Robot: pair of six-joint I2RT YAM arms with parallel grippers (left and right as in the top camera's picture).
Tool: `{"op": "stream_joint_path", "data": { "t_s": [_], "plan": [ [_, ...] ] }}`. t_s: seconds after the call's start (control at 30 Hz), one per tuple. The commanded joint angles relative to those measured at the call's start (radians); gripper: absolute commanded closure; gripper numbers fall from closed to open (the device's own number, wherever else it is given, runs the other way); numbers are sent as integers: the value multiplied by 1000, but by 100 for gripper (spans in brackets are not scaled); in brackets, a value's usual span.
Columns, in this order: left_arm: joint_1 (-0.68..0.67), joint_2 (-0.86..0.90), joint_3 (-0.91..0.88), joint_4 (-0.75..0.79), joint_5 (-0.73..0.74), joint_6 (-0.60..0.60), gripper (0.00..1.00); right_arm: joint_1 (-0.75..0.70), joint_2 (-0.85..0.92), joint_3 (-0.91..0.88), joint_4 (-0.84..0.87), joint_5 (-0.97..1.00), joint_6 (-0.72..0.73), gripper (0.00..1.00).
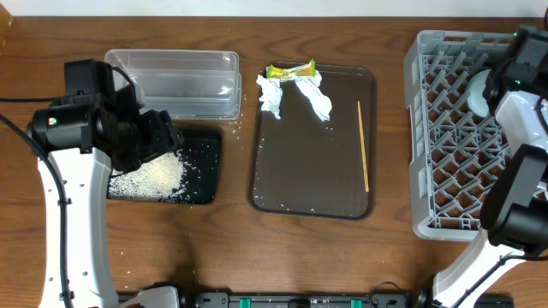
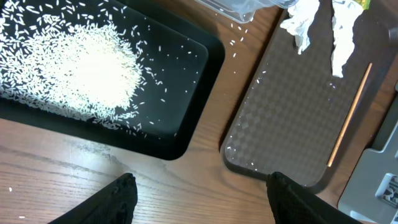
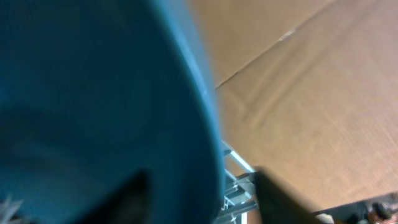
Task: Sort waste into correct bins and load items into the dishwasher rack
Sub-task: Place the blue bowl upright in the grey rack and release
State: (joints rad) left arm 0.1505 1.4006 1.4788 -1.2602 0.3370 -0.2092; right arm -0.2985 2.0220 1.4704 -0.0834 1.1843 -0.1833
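Observation:
White rice (image 1: 154,178) (image 2: 81,68) lies heaped in the black tray (image 1: 210,167) (image 2: 186,124). Behind it stands the clear tub (image 1: 180,81). Two crumpled tissues (image 1: 272,96) (image 2: 301,25), a yellow-green wrapper (image 1: 291,70) and a thin wooden stick (image 1: 363,145) (image 2: 349,115) lie on the brown serving tray (image 1: 312,171). My left gripper (image 1: 163,133) (image 2: 202,180) hangs open over the black tray. Over the grey rack (image 1: 454,145), my right gripper (image 3: 202,186) stands open astride the rim of a blue dish (image 3: 93,93), its right finger clear of that rim.
The brown serving tray (image 2: 286,112) sits mid-table between the bins and the rack. Stray rice grains dot the wood beside the black tray. A pale rounded piece (image 1: 477,92) shows in the rack beside my right arm. The rack's lattice (image 3: 239,186) is just under the dish.

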Motion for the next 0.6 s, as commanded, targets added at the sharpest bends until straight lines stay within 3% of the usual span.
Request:
{"op": "stream_joint_path", "data": {
  "t_s": [0.0,0.37,0.57],
  "plan": [
    [5,-2,-1,0,1,5,31,46,17,2,-60,-85,8,1],
    [5,-2,-1,-8,-36,5,30,114,-10,2,-299,-102,183,1],
    [5,-2,-1,-7,-36,5,30,121,-128,2,-402,-406,190,1]
  ]
}}
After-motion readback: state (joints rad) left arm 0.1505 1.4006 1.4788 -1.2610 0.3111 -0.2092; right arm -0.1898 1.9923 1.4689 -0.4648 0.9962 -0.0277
